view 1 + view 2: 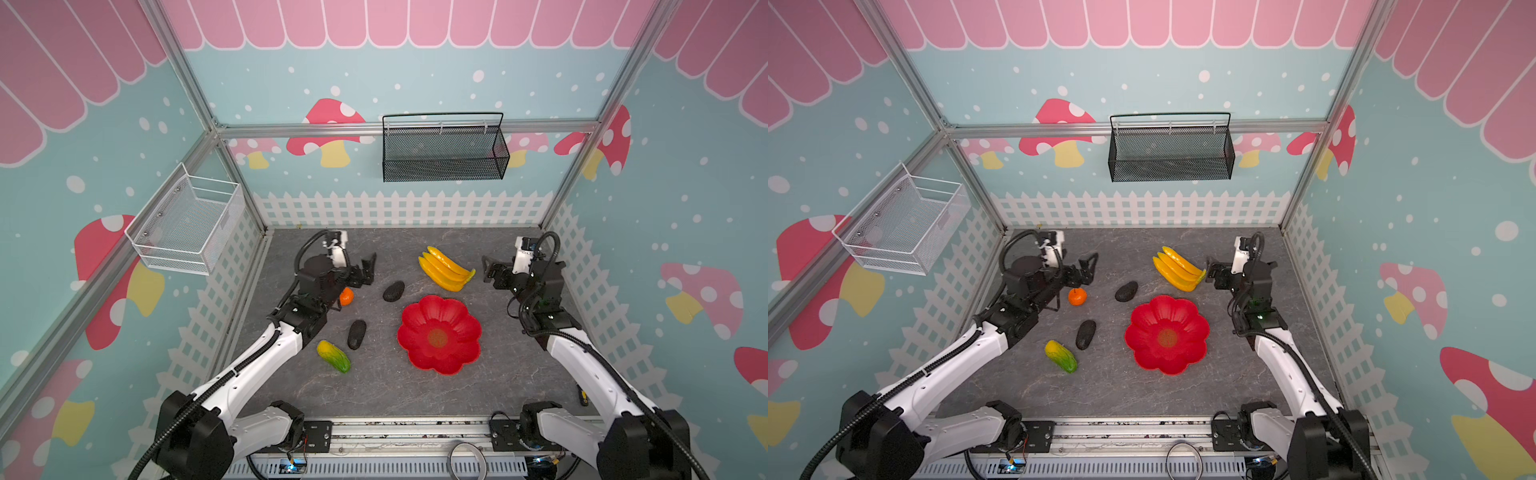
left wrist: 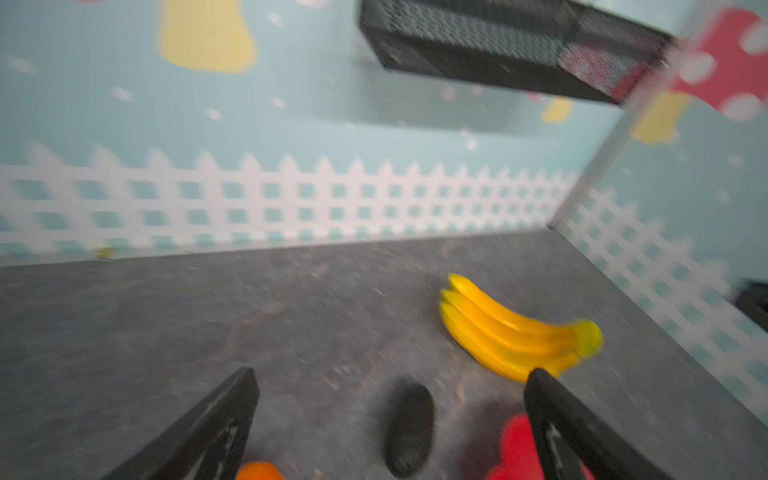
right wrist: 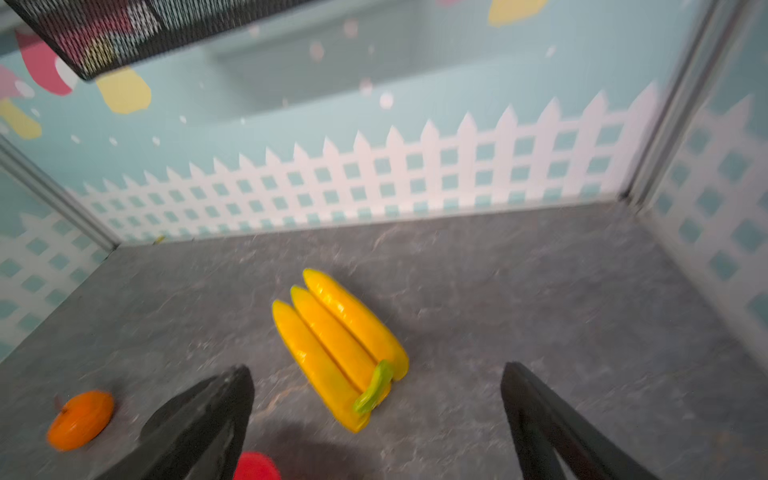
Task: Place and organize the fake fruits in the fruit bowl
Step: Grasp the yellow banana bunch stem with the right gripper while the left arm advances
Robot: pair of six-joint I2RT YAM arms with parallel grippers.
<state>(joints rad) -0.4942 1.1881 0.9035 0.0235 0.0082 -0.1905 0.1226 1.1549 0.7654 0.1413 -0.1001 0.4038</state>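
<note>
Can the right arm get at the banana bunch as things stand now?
Probably yes. The right gripper is open, well above the level of the banana bunch, and nothing lies between them.

Both top views sit side by side high above the near edge of the grey table (image 1: 415,395). They look steeply down and towards the back wall (image 1: 374,83), far enough off to take in the white wire basket (image 1: 187,220) and the black mesh basket (image 1: 444,153). They share nearly the whole scene, shifted slightly sideways. The left wrist camera rides well above the table, facing the back wall past the left gripper (image 2: 392,374). The right wrist camera does likewise behind the right gripper (image 3: 376,368). Both wrist views are blurred and share the banana bunch (image 2: 511,328), the orange (image 2: 259,471) and the black mesh basket from below, seen from opposite sides
</note>
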